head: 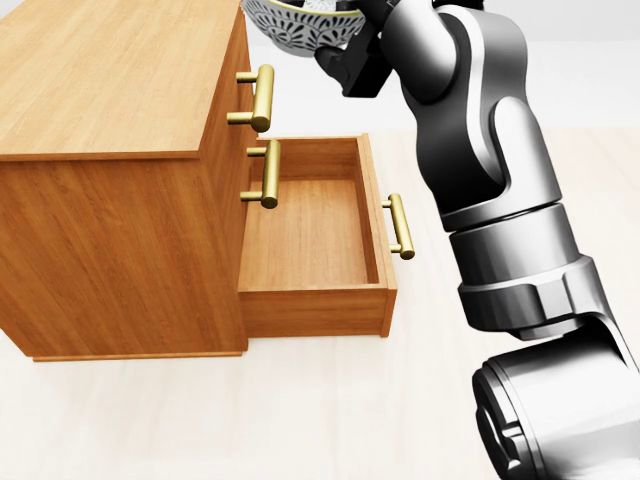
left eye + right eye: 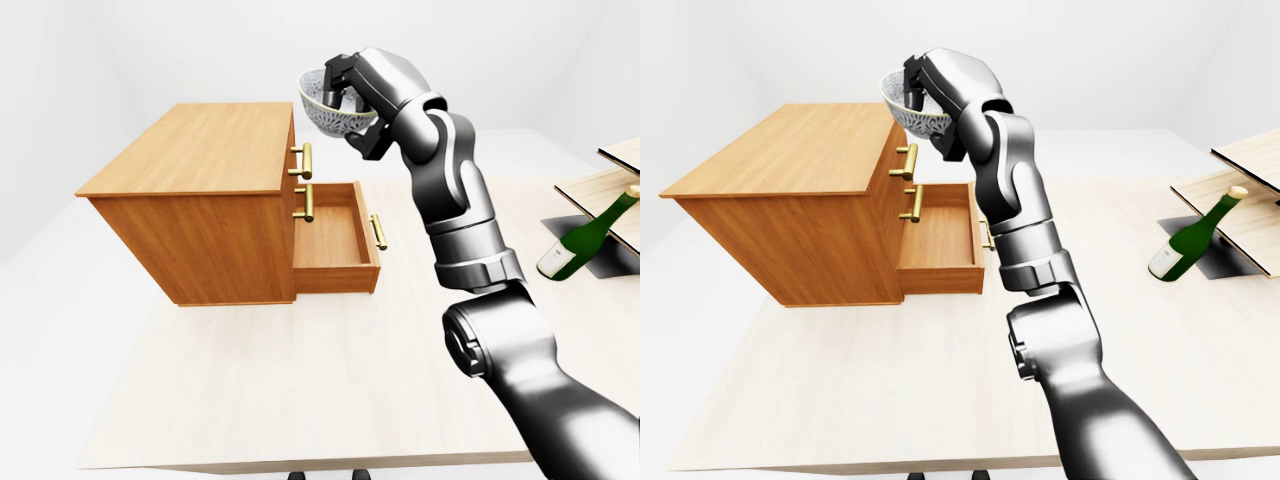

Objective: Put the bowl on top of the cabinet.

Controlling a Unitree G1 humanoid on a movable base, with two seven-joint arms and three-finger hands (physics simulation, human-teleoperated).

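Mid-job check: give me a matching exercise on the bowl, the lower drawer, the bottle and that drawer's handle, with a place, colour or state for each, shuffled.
Things:
1. bowl
2. lower drawer
3. bottle
4. drawer handle

States:
A. pulled open
B. gold-coloured
C. gripped by the right robot hand, in the air beside the cabinet top's right edge
D. green, tilted, at the left-eye view's right

Pairs: 1-C, 2-A, 3-D, 4-B
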